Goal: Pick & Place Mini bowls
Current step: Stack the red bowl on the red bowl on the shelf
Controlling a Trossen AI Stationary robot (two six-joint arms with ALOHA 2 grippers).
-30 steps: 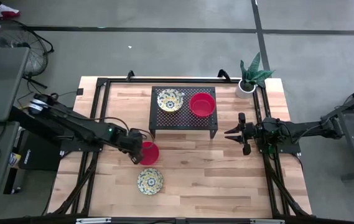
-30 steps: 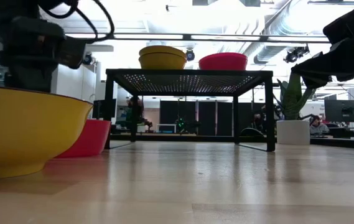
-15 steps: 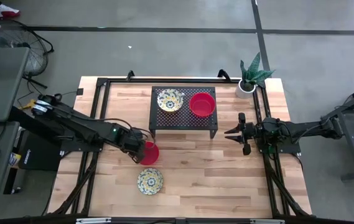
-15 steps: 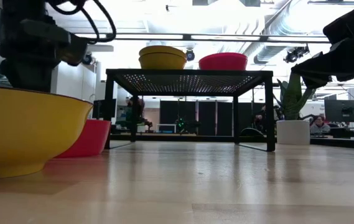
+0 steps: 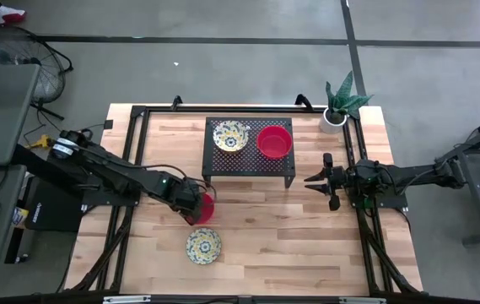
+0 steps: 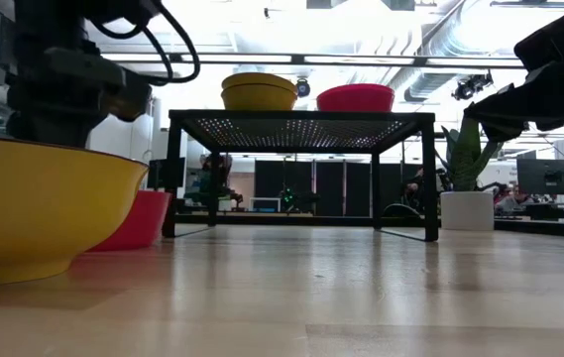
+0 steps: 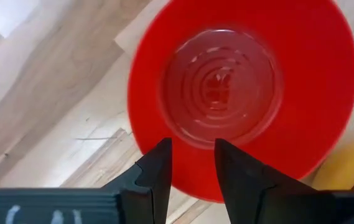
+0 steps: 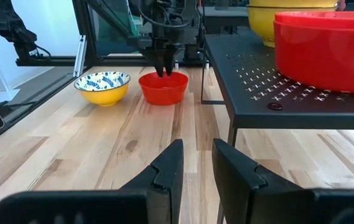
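Observation:
A red mini bowl (image 5: 207,209) (image 7: 245,93) (image 8: 163,88) stands on its base on the table. My left gripper (image 5: 195,204) (image 7: 192,149) hangs over its left rim, fingers pointing down with a small gap between them. A floral mini bowl (image 5: 203,246) (image 8: 103,87) sits nearer the table's near edge. On the black rack (image 5: 248,166) stand another floral bowl (image 5: 230,136) and another red bowl (image 5: 274,142). My right gripper (image 5: 310,181) (image 8: 194,168) waits right of the rack, mostly shut, touching nothing. My left gripper comes at the red bowl's left rim (image 8: 162,75) from above, pointing down. Both fingertips (image 7: 162,149) stand over the bowl's inner wall. Whether they touch the bowl, I cannot tell.
The rack stands at the far middle of the table, its legs close to the red bowl. A white plant pot (image 5: 334,118) is at the far right corner. Black frame rails run along the table's left and right sides. Bare wood lies between the rack and the near edge.
My left gripper has barely moved and is still at the red bowl's left rim. The bowls have not moved.

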